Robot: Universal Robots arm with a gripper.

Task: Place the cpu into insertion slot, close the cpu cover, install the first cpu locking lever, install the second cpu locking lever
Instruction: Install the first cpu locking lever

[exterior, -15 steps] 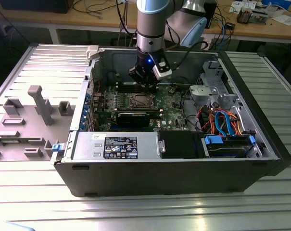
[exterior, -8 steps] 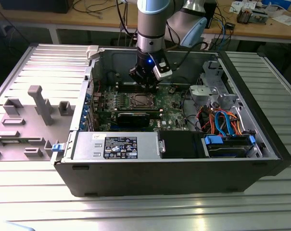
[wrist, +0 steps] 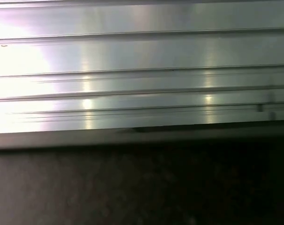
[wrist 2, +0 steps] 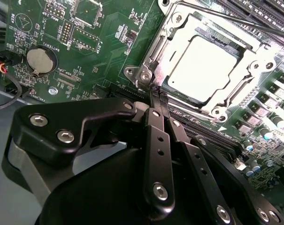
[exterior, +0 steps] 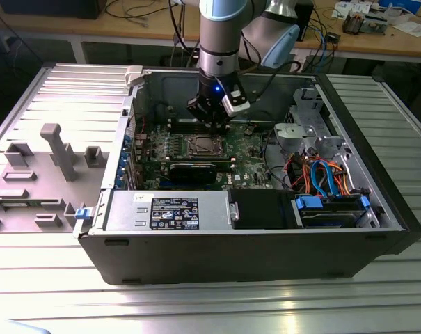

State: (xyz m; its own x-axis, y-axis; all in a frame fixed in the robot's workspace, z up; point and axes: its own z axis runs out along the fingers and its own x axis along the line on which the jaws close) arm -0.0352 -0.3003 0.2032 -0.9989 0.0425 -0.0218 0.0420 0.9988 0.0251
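One cpu (wrist 2: 208,65) sits flat in the insertion slot (wrist 2: 151,56) | thin, easily hurt, hold edges | claw (wrist 2: 157,96) pinched narrow at cpu cover (wrist 2: 254,82) corner, holding nothing

Lab: cluttered workbench (exterior: 377,35), cables

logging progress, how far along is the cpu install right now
Done: the cpu sits in the insertion slot with the cpu cover closed over it. In hand: the shut claw is at the cover's corner, at a lever. Left: whether either lever is latched can't be told.
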